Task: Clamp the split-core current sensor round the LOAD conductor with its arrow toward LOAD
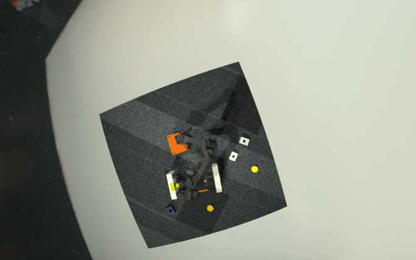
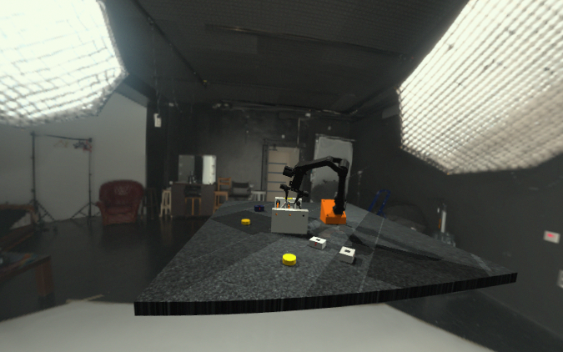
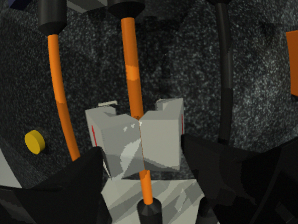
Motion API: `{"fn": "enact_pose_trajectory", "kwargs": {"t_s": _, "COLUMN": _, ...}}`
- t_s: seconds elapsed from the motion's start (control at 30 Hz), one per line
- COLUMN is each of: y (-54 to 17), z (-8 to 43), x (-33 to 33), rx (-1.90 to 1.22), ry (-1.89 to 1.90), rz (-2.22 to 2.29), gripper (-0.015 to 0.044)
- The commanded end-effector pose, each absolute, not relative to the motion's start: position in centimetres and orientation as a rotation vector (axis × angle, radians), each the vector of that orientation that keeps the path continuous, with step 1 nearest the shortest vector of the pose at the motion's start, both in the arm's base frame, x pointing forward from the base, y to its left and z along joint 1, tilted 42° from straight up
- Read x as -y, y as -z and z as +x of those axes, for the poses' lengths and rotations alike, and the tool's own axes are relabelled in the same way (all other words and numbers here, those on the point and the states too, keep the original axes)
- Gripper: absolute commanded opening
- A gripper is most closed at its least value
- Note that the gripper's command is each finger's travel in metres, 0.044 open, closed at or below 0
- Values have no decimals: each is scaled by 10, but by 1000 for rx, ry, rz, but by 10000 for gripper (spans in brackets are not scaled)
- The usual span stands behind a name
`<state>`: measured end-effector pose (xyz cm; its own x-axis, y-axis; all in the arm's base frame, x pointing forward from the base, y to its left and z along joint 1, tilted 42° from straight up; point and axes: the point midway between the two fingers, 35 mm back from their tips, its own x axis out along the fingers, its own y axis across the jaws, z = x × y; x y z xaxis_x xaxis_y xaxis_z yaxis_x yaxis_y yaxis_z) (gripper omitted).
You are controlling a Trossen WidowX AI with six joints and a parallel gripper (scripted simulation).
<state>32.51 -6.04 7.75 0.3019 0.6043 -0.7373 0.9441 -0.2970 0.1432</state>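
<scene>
The pale grey sensor point(image 3: 161, 142) shows in the wrist view around the middle orange conductor point(image 3: 131, 65). Its two halves meet along a front seam; whether the latch is caught cannot be seen. Red marks show on its outer sides, but no arrow direction is readable. My gripper point(image 3: 141, 147) is shut on the sensor, one dark finger against each side. Another orange conductor point(image 3: 57, 90) runs to the left and a black conductor point(image 3: 226, 65) to the right. A yellow label point(image 1: 172, 186) is on one white end wall; its text is too small to read.
The conductors run between two upright white walls point(image 1: 170, 177) point(image 1: 217, 180). Two white blocks point(image 1: 247, 139) point(image 1: 230, 158), a dark blue block point(image 1: 167, 206) point(image 2: 258, 208) and two yellow discs point(image 1: 254, 169) point(image 1: 210, 207) lie around the stand. An orange plate point(image 1: 175, 148) is under the arm's base.
</scene>
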Motion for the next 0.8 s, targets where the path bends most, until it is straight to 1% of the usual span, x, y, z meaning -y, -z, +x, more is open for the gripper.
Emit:
{"fn": "enact_pose_trajectory", "kwargs": {"t_s": 0.0, "y": -78, "z": 326, "x": 61, "rx": -1375, "ry": 772, "rz": 1998, "gripper": 0}}
{"fn": "enact_pose_trajectory", "kwargs": {"t_s": 0.6, "y": -75, "z": 339, "x": 61, "rx": -1616, "ry": 869, "rz": 1871, "gripper": 0}}
{"fn": "enact_pose_trajectory", "kwargs": {"t_s": 0.77, "y": -74, "z": 335, "x": 60, "rx": -1590, "ry": 865, "rz": 1896, "gripper": 131}}
